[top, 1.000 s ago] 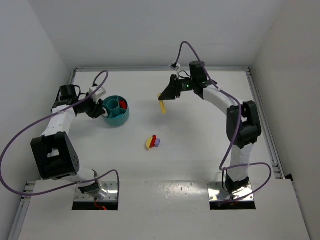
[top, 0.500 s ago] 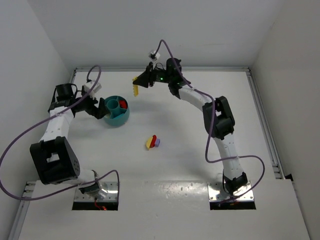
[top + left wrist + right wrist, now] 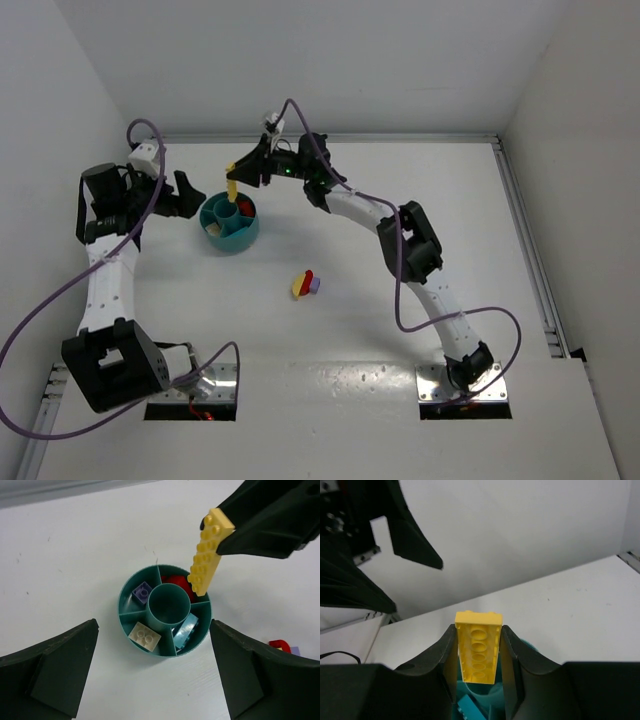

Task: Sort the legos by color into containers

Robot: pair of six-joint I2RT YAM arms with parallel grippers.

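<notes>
Bricks inside divided bowl

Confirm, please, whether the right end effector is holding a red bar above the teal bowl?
The bar is yellow, not red, as the left wrist view shows; the right end effector does hold it above the teal bowl.

A long yellow bar is held on end above the divided teal bowl near the table's far-left corner. Red, yellow and lilac bricks are piled mid-table.
</notes>
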